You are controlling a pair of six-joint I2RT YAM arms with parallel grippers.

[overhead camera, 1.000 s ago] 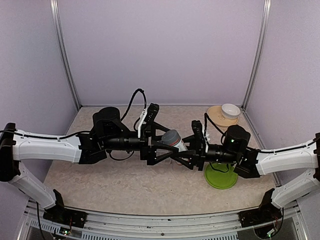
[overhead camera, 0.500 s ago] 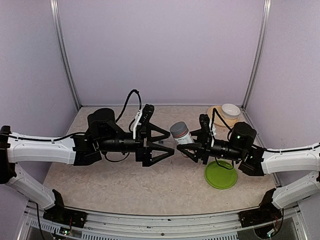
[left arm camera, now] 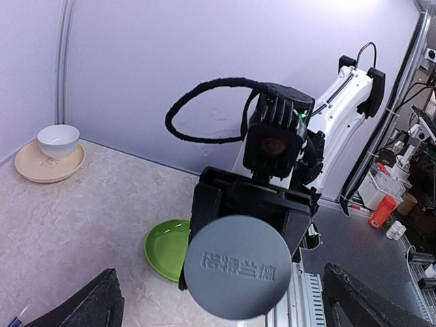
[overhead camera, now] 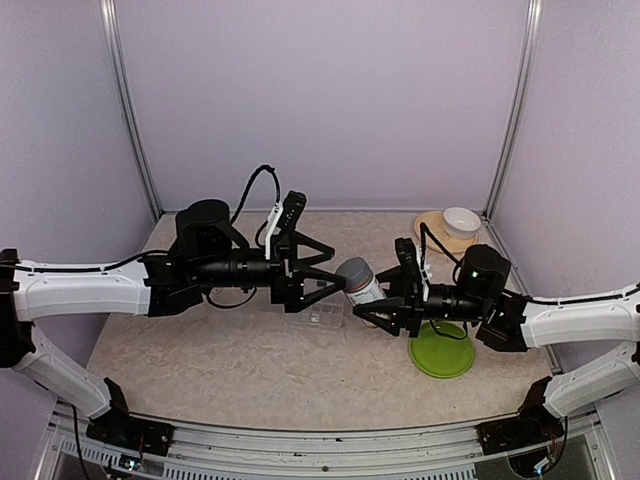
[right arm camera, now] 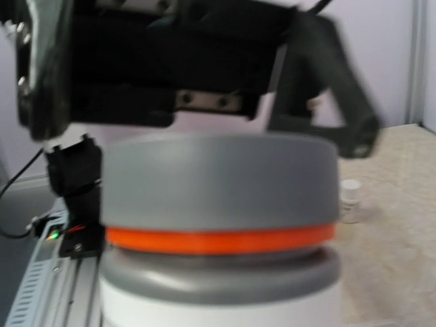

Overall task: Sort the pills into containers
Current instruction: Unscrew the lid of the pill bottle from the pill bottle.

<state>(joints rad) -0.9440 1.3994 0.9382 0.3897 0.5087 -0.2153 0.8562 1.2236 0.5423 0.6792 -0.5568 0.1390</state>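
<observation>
The right gripper (overhead camera: 372, 298) clamps a bottle (overhead camera: 358, 283), tilted leftward. The left gripper (overhead camera: 336, 270) gapes wide at its grey cap (left arm camera: 237, 267), seemingly not touching. The box (overhead camera: 318, 319) lies below.

- I'm driving this rig inside a robotics lab test cell: plain lavender panel walls (overhead camera: 320, 100) close in the back and both sides.
- Aluminium frame posts (overhead camera: 128, 110) hold those panels at the corners.
- A metal rail (overhead camera: 300, 438) runs along the near edge of the speckled tabletop (overhead camera: 230, 360).
- My left wrist camera shows a cluttered grey bench (left arm camera: 361, 252) beyond the cell, with cables and small bottles (left arm camera: 383, 211).
</observation>
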